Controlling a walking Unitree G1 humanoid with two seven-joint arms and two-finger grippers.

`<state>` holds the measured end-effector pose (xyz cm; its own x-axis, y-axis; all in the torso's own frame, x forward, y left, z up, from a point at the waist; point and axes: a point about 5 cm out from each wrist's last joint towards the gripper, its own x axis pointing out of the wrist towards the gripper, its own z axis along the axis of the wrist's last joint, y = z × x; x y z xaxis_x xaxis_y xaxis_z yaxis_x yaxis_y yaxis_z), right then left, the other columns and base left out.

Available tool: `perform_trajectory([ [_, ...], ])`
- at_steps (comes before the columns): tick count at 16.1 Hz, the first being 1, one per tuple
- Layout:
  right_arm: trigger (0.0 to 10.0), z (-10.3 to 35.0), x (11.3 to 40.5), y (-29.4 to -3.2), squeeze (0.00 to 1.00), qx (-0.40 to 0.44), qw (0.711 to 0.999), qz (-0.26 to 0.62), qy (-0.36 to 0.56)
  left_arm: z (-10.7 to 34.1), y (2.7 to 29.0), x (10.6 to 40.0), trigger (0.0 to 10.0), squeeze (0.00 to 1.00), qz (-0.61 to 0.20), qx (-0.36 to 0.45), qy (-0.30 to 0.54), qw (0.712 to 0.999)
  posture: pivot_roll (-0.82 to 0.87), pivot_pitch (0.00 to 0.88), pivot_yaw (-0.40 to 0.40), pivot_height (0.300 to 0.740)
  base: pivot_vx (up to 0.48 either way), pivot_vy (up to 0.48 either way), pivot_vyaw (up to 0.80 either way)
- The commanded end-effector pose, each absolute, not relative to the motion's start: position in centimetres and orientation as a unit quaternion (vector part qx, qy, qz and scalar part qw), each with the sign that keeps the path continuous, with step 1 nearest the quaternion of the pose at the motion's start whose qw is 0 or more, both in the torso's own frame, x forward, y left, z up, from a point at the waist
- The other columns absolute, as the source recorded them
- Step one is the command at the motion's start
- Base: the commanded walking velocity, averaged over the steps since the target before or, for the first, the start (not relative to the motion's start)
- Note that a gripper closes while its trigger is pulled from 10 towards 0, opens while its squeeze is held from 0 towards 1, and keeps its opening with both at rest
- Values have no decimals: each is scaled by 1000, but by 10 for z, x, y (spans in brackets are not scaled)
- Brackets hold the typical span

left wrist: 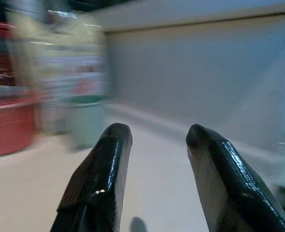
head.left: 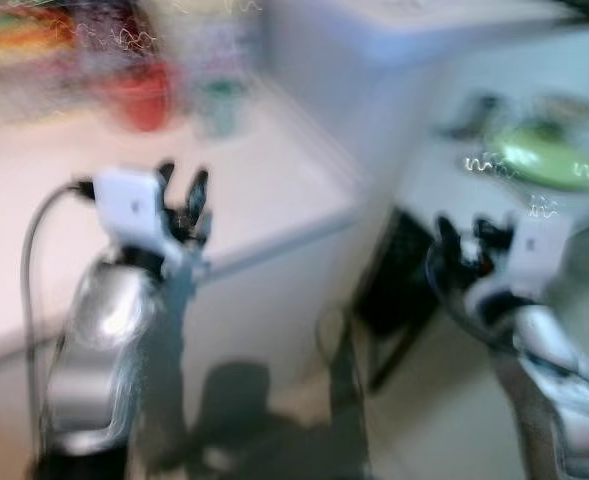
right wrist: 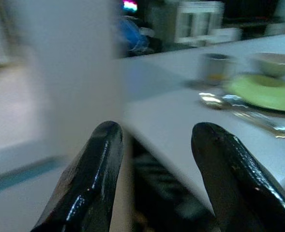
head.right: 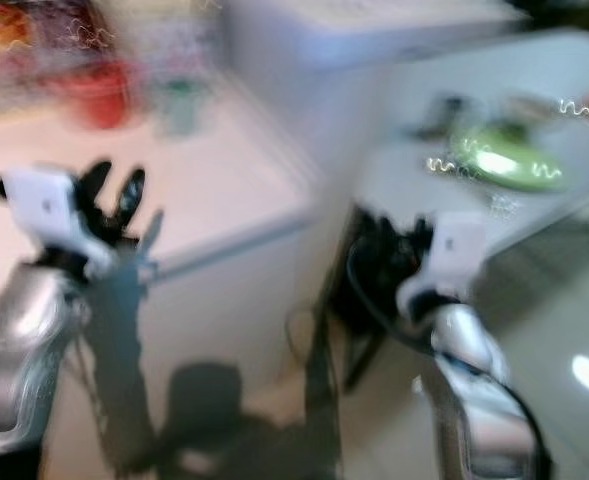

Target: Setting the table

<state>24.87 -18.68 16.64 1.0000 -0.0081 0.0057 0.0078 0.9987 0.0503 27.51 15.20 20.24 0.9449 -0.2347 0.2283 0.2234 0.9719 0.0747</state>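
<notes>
Both the left end effector [left wrist: 154,145] and the right end effector [right wrist: 154,140] hover with fingers parted, holding nothing (views blurred), the right facing a worktop [right wrist: 171,121] bearing a green plate [right wrist: 265,92].

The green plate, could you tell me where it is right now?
The green plate lies on the white table ahead to the robot's right, beyond the right gripper, beside a cup and bowl.

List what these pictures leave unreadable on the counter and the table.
- Red container and the packages behind it: motion blur in the eye views hides labels and exact shape.
- Green plate: cut by the right wrist view's edge; contents unclear.
- Cutlery beside it: smeared, type unclear.
- Cup: too blurred to see inside.
</notes>
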Motion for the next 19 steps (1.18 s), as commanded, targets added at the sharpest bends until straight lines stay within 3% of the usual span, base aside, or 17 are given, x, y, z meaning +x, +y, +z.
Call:
perform_trajectory([
  [1,10000,172,249,-179,0,33,999,14,-18,207,162,274,10000,0,-100,36,-125,986,42,3,-40,740,401,0,0],
  [6,10000,173,248,-176,0,30,999,33,-26,209,168,277,10000,0,-83,43,-127,987,41,0,-41,740,404,0,-185],
  [9,10000,174,246,-169,0,37,997,61,-32,210,170,278,10000,0,-77,30,-121,989,46,0,-46,740,0,0,0],
  [10,10000,174,245,-167,0,38,996,69,-33,210,173,279,10000,1000,-76,28,-116,990,46,0,-46,740,0,0,0],
  [18,10000,178,243,-160,0,39,993,107,-43,214,177,317,10000,1000,-59,47,-72,995,33,5,-30,740,0,0,0],
  [19,10000,181,242,-150,0,35,984,172,-40,201,182,324,10000,1000,-49,46,-47,997,32,12,-30,740,0,0,0],
])
